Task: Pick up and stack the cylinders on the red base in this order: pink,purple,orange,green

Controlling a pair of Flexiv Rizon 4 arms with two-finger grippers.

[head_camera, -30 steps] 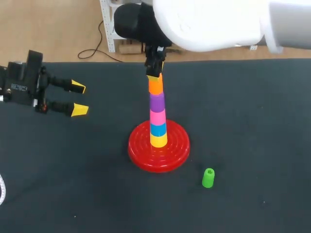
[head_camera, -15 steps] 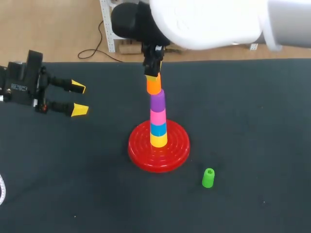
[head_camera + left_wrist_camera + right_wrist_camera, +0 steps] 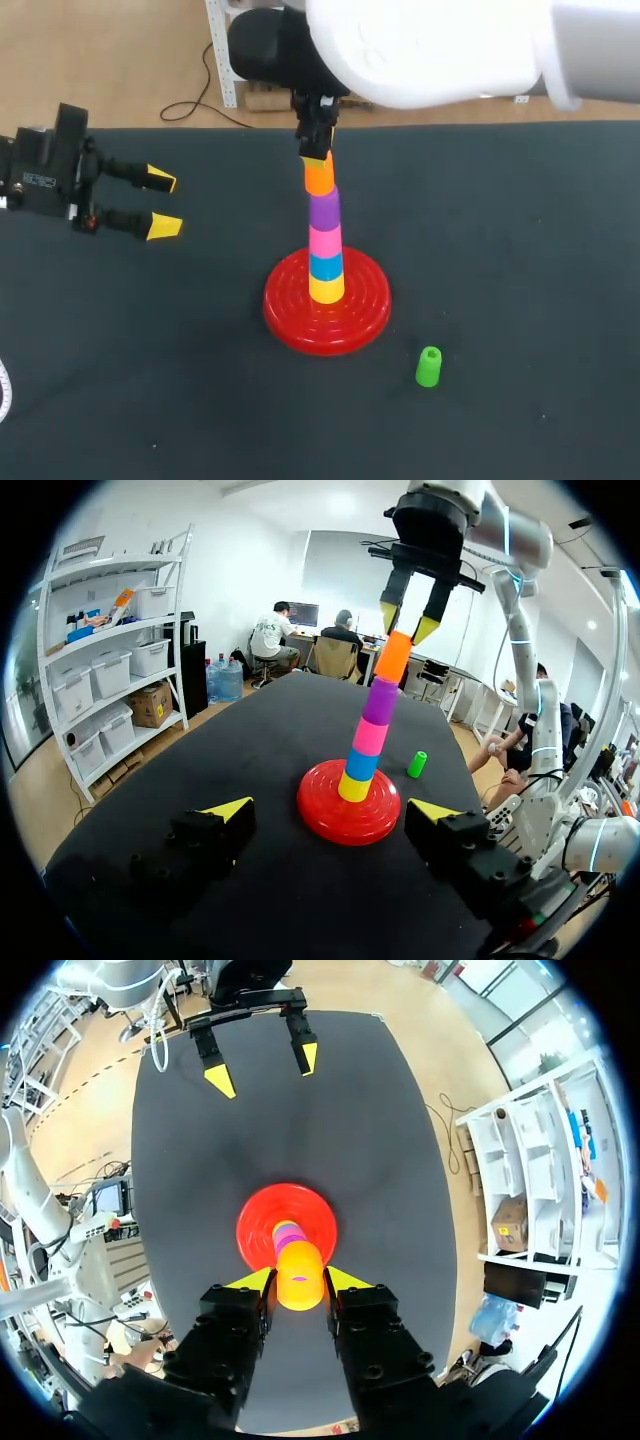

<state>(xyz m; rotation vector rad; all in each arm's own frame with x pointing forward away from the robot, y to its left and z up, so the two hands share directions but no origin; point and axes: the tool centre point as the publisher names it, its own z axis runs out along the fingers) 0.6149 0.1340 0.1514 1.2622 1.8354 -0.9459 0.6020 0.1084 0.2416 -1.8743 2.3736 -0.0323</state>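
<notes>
No text, number or sign could be read in any view. In the head view a small pale label sat on the black body of the left pincer, at the left edge of the frame, too small to make out. A white arc with fine tick marks lay on the bench at the lower left edge, its marks illegible.

You have six cylinders: yellow, blue, pink, purple, orange, green, one each | one red base | two grippers: left gripper, right gripper | one table
</notes>
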